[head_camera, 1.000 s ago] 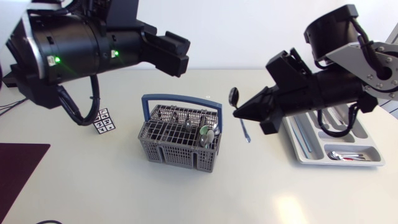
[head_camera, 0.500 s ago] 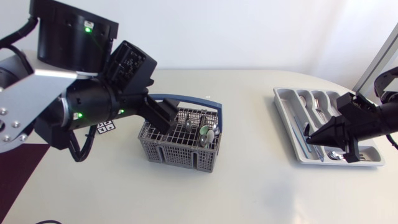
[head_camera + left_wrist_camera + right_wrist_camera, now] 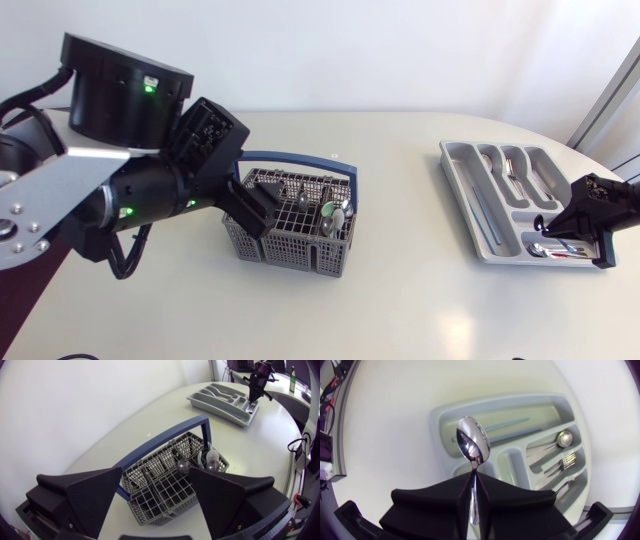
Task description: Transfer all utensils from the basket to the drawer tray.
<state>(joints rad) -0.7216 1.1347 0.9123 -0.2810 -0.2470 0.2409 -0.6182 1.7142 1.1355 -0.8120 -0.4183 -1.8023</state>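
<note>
Two jobs running at once here. The right hand (image 3: 472, 477) has a spoon (image 3: 473, 445) pinched by the handle between pressed-together fingers, bowl sticking out ahead of them, and it hangs over one end of the drawer tray (image 3: 462, 195), well apart from the basket. Below it the tray compartments hold a fork (image 3: 565, 462) and another spoon, so the sorting looks well underway.

At the other end of the desk (image 3: 400, 300), the left hand (image 3: 262, 200) sits right above the basket (image 3: 285, 247) with its fingers (image 3: 95, 495) spread wide and nothing between them. The wrist view looks down at a slant into the grid, with a few spoon bowls (image 3: 182, 466) poking up beside the blue handle (image 3: 165, 440).

So this reads as the drop-off step for the right, the pick-up step for the left. Next, I'd say, the right needs to lower the spoon flat into a free compartment and let go cleanly, without clipping a divider. The left has to line one finger on each side of a single spoon stem, steering clear of that handle. Several pieces are left in the basket, so the task is not finished yet
</note>
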